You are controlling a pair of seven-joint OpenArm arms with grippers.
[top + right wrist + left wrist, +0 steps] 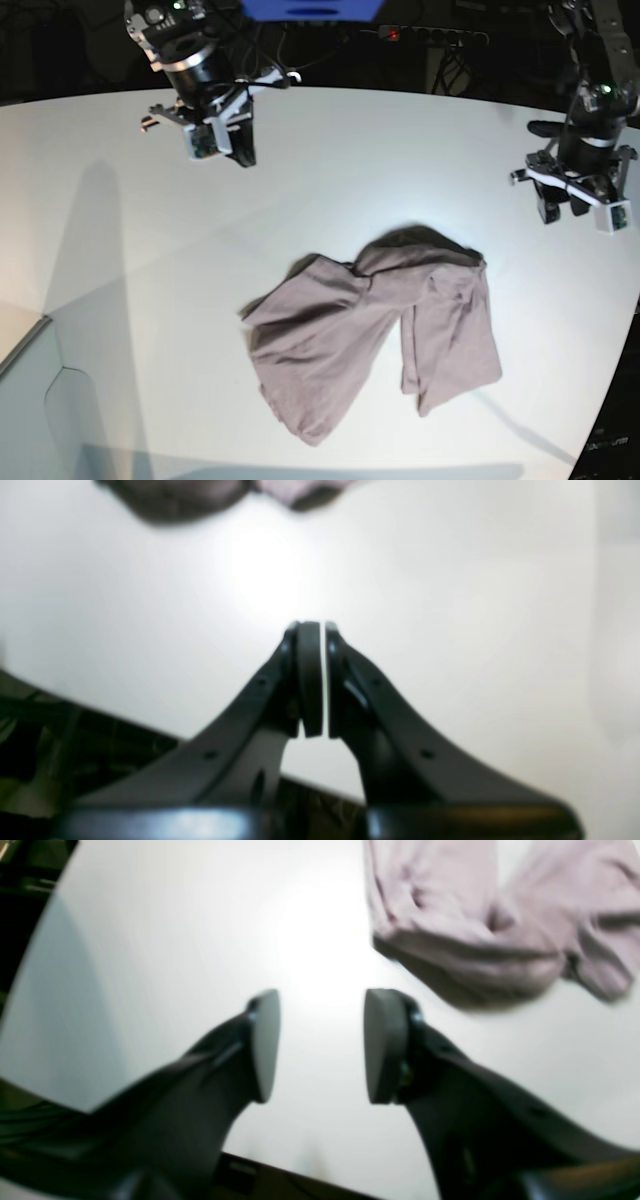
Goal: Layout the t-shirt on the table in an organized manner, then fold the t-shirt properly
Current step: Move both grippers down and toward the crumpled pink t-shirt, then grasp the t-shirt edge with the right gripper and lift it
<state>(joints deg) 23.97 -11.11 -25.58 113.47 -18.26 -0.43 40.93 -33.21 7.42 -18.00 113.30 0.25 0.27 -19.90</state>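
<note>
Laying out comes first, and by the look of things that step is only at its start: the t-shirt (375,335) sits in a rumpled heap on the table (110,250), bunched and folded over itself, lying toward the table's near edge and somewhat to the side under the left arm, with neither gripper touching it. No sleeve or hem can be picked out with certainty in the crumple.

My judgement is that the next move calls for one or both arms to come down to an outer edge of the cloth, pinch a single layer and draw it outward so the shirt spreads flat before any fold is tried; catching two layers at once would likely drag the heap instead of opening it.

The left gripper (320,1045) hangs above bare tabletop near the table's edge, its jaws standing apart with nothing between them, the shirt lying just beyond its fingertips in the wrist view. The right gripper (317,680) hovers high over the far part of the table, well apart from the shirt, jaws pressed together on nothing
</note>
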